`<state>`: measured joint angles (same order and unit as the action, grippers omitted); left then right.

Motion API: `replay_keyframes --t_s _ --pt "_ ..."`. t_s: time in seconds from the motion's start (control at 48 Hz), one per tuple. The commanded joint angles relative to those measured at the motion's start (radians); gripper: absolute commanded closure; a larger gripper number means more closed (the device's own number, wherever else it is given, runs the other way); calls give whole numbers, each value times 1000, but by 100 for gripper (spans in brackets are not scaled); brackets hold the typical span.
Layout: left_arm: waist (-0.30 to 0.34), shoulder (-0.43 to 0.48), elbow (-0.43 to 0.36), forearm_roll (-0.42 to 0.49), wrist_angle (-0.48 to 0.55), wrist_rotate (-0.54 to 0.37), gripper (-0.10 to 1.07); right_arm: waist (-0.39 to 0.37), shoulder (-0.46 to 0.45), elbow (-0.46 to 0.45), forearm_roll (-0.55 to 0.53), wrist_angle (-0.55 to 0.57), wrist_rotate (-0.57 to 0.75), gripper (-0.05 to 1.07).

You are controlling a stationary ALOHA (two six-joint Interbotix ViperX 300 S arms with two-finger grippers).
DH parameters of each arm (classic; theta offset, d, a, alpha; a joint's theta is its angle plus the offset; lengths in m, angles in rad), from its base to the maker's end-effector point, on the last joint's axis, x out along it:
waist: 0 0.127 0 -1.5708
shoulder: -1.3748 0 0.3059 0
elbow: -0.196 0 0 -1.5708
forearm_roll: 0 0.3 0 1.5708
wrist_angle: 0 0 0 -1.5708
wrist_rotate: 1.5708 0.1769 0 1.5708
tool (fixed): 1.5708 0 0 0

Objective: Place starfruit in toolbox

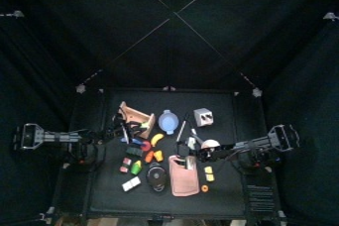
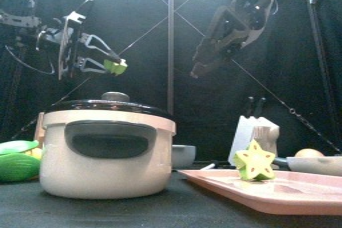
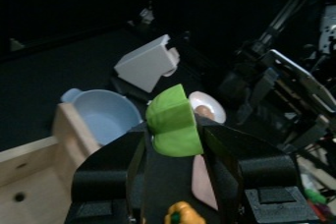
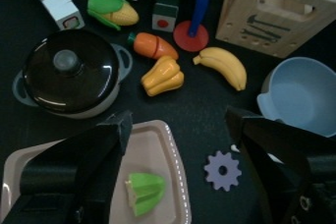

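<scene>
Left gripper [image 3: 172, 141] is clamped on a green ribbed piece [image 3: 171, 118] and is held up in the air. It reads as the starfruit, though the wrist view is too soft to be sure of the shape. In the left wrist view the toolbox [image 3: 37, 169] sits below and to one side of the held piece, with the blue bowl [image 3: 108, 116] just beside the toolbox wall. Seen from above, the toolbox stands toward the table's back-left part. Front view puts the green piece well above the table [image 2: 27, 212], over the black-lidded pot [image 2: 107, 154]. Right gripper [image 4: 178, 135] has its jaws spread wide with nothing between them. It hangs over the flat pink tray [image 4: 179, 159], which lies near the table's front edge. A second star-shaped green piece [image 4: 144, 192] rests on that tray, upright on edge in the front view. A purple gear [image 4: 223, 171] lies on the table just beside the tray, and a banana [image 4: 223, 66] lies between the pot and the bowl.
</scene>
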<state>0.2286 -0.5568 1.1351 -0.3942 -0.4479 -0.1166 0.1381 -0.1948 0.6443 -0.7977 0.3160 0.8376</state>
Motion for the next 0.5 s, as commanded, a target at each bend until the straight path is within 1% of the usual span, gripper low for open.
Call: replay_keyframes --t_s 0.0,0.083,0.208,0.375,0.479 --pt "75 -43 -17 5 137 48 36 -2 -29 -3 15 -6 2 -1" --pt "124 -60 -11 8 204 89 36 -2 -23 5 25 -6 2 -1" --pt "181 -58 -8 29 259 126 35 -2 -12 15 37 -5 2 -1" --pt "245 -46 2 98 281 143 35 -2 -3 20 58 -5 0 -1" --pt "258 -44 11 124 281 143 35 -2 -3 20 58 -5 0 -1"
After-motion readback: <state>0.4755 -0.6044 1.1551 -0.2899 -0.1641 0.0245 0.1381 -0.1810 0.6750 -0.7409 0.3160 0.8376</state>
